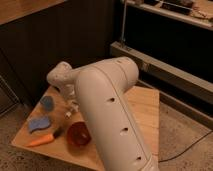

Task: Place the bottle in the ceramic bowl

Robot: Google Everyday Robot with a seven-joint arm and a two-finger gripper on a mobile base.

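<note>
The ceramic bowl (78, 134) is a glossy reddish-brown round bowl near the front of the small wooden table (142, 107). My gripper (73, 106) hangs from the white arm just behind and slightly left of the bowl, low over the table. A tiny whitish bottle (68, 114) shows right at the gripper's tip, above the tabletop and a little left of the bowl's far rim. I cannot tell whether it is held. The bowl looks empty, and its right side is hidden by my arm.
A small blue cup (47, 103) stands left of the gripper. A blue sponge (39, 123) and an orange carrot (41, 141) lie at the table's front left. My large white arm (112, 120) covers the table's middle. Dark shelving stands behind.
</note>
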